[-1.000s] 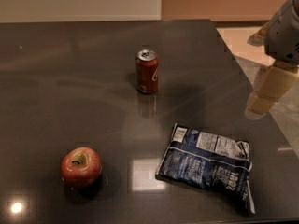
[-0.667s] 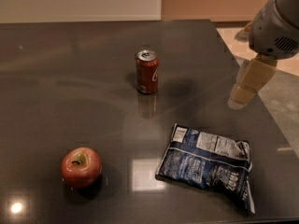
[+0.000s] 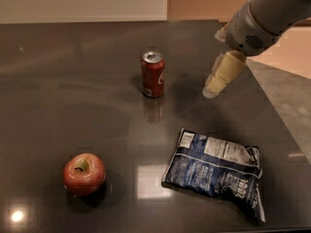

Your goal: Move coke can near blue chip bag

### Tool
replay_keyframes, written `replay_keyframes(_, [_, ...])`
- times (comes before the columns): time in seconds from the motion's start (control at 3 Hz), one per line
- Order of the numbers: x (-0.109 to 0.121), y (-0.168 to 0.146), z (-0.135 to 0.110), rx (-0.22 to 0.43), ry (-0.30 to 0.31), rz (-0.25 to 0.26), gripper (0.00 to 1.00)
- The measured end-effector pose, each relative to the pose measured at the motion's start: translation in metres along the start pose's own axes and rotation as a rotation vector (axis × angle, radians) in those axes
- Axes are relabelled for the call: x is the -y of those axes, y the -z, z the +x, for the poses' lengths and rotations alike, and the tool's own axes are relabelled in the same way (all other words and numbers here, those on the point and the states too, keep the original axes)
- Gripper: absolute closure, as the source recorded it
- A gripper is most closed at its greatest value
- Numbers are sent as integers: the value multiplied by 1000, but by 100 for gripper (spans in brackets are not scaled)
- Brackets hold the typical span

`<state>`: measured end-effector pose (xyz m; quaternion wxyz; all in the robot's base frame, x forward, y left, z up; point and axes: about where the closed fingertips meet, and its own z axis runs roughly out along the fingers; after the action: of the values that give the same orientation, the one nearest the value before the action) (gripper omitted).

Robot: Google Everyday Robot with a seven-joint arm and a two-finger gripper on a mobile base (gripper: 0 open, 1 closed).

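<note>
The gripper (image 3: 214,87) has swung closer and now hovers near the coke can (image 3: 152,74) (open or closed, I cannot tell), which stands upright, not yet grasped, the blue chip bag (image 3: 216,176) well in front of it.

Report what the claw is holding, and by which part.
Nothing is held: the claw hangs to the right of the coke can, apart from it.

Red coke can (image 3: 152,75), white script. Dark-blue chip bag (image 3: 214,171), white panels. Beige end effector (image 3: 212,91) hangs right of the can.
</note>
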<state>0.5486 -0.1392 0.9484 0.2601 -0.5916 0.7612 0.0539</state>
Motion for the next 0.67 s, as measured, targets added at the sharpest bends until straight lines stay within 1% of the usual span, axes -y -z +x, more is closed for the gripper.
replay_keyframes(0.33, [13, -32, -30, 56, -1, -13, 0])
replay_keyframes(0.67, [23, -64, -59, 98, -16, -34, 0])
